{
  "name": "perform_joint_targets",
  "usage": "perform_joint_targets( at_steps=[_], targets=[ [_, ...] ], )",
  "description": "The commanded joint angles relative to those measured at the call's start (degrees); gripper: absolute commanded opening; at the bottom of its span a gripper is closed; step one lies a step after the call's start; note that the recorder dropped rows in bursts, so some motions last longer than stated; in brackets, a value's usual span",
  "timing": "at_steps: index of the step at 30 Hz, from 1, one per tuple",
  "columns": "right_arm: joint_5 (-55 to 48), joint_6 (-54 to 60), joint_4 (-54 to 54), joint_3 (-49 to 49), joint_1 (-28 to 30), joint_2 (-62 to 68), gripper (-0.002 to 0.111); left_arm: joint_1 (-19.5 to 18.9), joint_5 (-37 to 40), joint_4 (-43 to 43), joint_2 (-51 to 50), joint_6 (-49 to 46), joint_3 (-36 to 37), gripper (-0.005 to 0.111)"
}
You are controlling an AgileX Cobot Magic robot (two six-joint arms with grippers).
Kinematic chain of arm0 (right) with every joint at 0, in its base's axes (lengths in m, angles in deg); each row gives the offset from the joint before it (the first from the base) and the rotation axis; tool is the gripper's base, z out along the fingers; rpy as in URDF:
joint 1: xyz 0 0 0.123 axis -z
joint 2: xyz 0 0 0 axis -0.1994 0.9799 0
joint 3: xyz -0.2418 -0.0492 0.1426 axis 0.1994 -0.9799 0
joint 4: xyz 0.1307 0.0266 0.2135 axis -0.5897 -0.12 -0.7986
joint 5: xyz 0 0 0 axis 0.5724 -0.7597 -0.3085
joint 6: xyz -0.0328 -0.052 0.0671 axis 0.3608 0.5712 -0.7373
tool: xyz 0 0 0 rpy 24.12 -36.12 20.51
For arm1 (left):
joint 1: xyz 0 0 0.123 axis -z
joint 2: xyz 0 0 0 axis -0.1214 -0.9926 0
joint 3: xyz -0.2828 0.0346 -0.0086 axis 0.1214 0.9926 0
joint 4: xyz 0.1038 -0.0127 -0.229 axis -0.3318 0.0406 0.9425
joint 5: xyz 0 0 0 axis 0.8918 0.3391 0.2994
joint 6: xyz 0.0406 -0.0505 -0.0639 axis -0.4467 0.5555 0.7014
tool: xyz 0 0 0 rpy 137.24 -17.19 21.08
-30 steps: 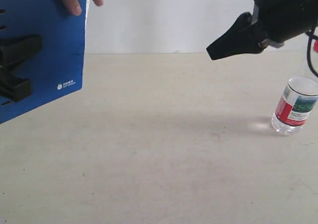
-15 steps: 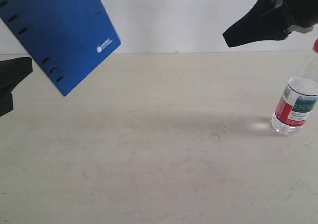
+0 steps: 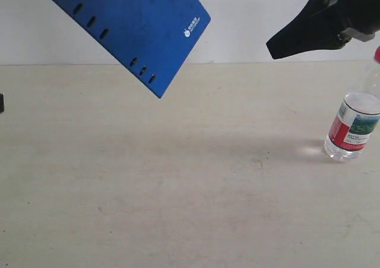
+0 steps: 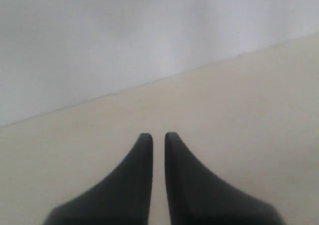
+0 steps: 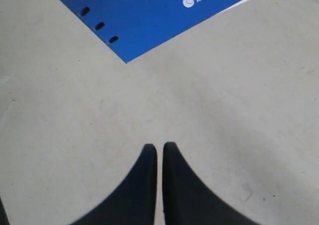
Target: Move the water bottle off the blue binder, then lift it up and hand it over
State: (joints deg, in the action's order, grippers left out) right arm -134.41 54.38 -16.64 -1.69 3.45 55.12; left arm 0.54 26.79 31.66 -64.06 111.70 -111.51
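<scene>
**Binder aloft and out of both pincers; bottle parked on the bench**

The pale bench (image 3: pixel 178 191) fills most of my exterior feed and carries only one thing that I can see.

The blue binder (image 3: pixel 127 24) hangs in the air over the far left part of the bench, tilted with one corner pointing down. Its punched holes and white logo face the camera. Its upper edge runs out of the picture, so I cannot tell what supports it. The right wrist feed shows the same blue corner (image 5: pixel 149 10) well ahead of the fingertips, with bare bench between.

The right pincer (image 3: pixel 274 49) hovers high on the right, above the bottle and towards the middle from it. In its own feed it is drawn together to a hairline slit with nothing in it.

The water bottle (image 3: pixel 353 128) stands upright on the bench at the far right, well apart from the binder and touching no pincer.

The left pincer (image 4: pixel 158 136) is likewise nearly closed, a thin gap between the tips, gripping nothing and facing bare bench and wall.

My reading: the bottle is off the binder, so that step is done. With the binder raised and neither pincer on it, the lift and handover look complete or very nearly so.
</scene>
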Motion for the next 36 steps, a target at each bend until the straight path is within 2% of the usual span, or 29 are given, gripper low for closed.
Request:
perform_joint_targets(
  at_steps=[1, 3, 6, 13, 19, 20, 22, 25, 30, 31, 33, 36],
  targets=[
    [-3.6, -0.4, -0.1, 0.1, 0.1, -1.8, 0.000, -12.3, -1.3, 5.1, -6.1, -8.5, -5.3, 0.007],
    [-4.1, -0.4, 0.2, 0.1, 0.1, -3.3, 0.000, -16.9, -1.0, 7.2, -5.1, -10.1, -5.8, 0.007],
    [-3.3, 0.1, 1.6, 0.1, 0.1, -6.7, 0.000, -19.7, 3.9, 11.4, 0.2, -10.1, -5.7, 0.007],
    [-1.4, -1.5, 8.1, 0.1, 0.1, -18.0, 0.000, -19.6, 15.4, 11.2, 30.1, -11.8, -2.0, 0.007],
    [5.7, -7.0, 10.0, 0.1, 0.1, -33.5, 0.000, -19.6, 32.2, 13.6, 54.6, -10.9, -2.0, 0.007],
    [8.2, -8.7, 11.6, 0.1, 0.1, -36.5, 0.000, -19.6, 35.3, 13.5, 54.6, -9.7, -2.0, 0.007],
    [12.3, -14.0, 17.7, 0.0, 0.1, -42.1, 0.000, -19.9, 46.6, 15.5, 54.6, -8.5, -3.4, 0.007],
    [13.1, -24.2, 33.8, 0.0, 0.1, -49.4, 0.000, -19.9, 53.9, 17.5, 52.1, -4.6, -1.0, 0.007],
    [2.2, -37.4, 55.0, -0.4, 0.1, -59.0, 0.000, -19.9, 43.0, 21.1, 49.4, 5.4, 4.9, 0.007],
    [0.5, -39.7, 58.0, -1.6, 0.1, -62.1, 0.000, -19.9, 37.6, 20.8, 48.8, 5.9, 7.8, 0.007],
    [0.5, -43.4, 57.8, -5.0, 0.1, -66.9, 0.000, -19.9, 29.6, 20.7, 48.5, 9.8, 13.0, 0.007],
    [0.3, -45.7, 54.2, -8.5, 0.1, -72.0, 0.000, -19.9, 24.0, 20.7, 47.7, 17.0, 22.7, 0.007]
  ],
)
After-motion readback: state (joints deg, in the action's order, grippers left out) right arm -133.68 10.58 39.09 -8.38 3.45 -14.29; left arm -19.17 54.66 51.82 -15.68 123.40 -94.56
